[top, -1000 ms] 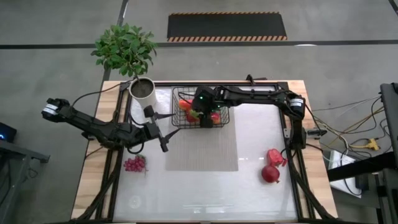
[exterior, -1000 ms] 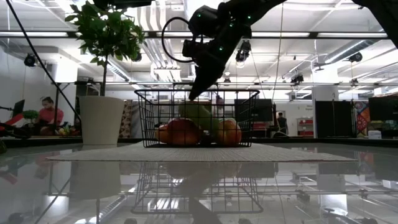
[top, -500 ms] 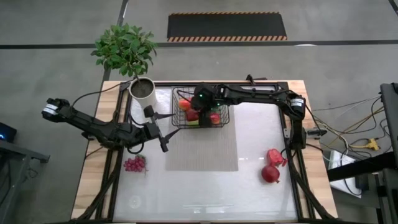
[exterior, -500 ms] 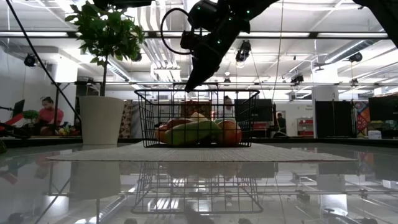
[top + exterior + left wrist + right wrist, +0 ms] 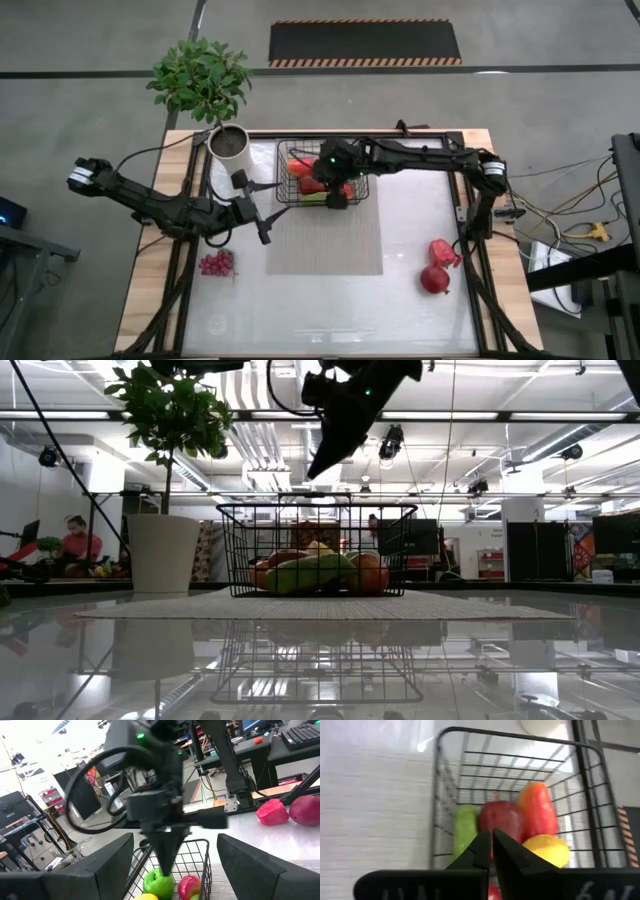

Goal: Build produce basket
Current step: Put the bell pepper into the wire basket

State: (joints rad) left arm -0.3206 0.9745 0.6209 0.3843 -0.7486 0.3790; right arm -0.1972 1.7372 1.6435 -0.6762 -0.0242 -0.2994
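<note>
My right fingers [image 5: 491, 851] are pressed together with nothing between them, poised above the basket [image 5: 322, 178]. Below their tips, my right wrist view shows what the overhead view blurs: a green cucumber [image 5: 465, 830], a red apple [image 5: 502, 820], a red-orange pepper [image 5: 539, 812] and a yellow fruit [image 5: 547, 851], all inside the wire walls. From surface height the basket [image 5: 318, 550] stands on a pale mat [image 5: 320, 605], my right gripper [image 5: 318, 468] hangs clear above its rim, and the produce lies low against the mesh.

My left fingers [image 5: 167, 857] stand wide apart and hold nothing; between them the left wrist view catches my right gripper pointing down over a green apple [image 5: 159, 883] and a red apple [image 5: 189, 885]. Beyond them, on the far side of the surface, lie a red pepper [image 5: 272, 812] and a dark red fruit [image 5: 306, 810]. Only the overhead view shows purple grapes [image 5: 217, 264] close beside my left gripper [image 5: 264, 226], on the surface [image 5: 420, 290]; a white plant pot [image 5: 229, 146] stands next to the basket.
</note>
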